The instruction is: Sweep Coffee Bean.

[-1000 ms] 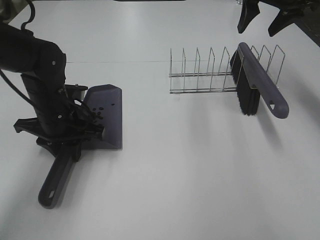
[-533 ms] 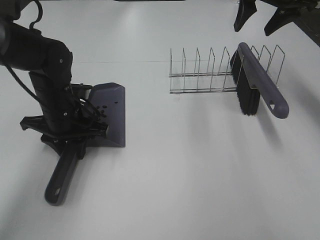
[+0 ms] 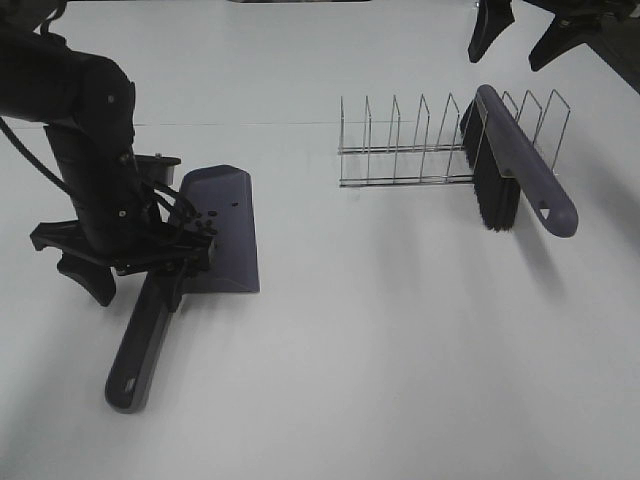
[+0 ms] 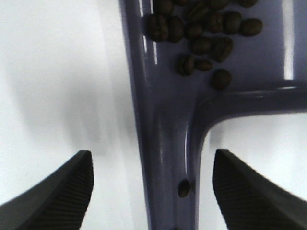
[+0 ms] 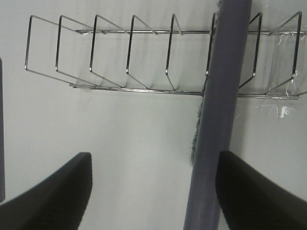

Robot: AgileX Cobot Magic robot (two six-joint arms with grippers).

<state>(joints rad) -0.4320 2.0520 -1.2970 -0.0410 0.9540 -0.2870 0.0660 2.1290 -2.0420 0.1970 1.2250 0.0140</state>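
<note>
The purple dustpan lies on the white table at the left, handle toward the near edge. Several coffee beans sit in its pan; the left wrist view shows them clustered by the handle root, with one bean on the handle. My left gripper is open and straddles the handle without touching it. The purple brush with black bristles leans in the wire rack. My right gripper is open and empty above the brush's far end.
The wire rack stands at the back right with several upright loops. The brush handle sticks out of it toward the near right. A sliver of the dustpan shows in the right wrist view.
The dustpan has shifted a little to the right with the left arm, and its handle has swung. The left fingers now stand apart from the handle. The right gripper has barely moved.
</note>
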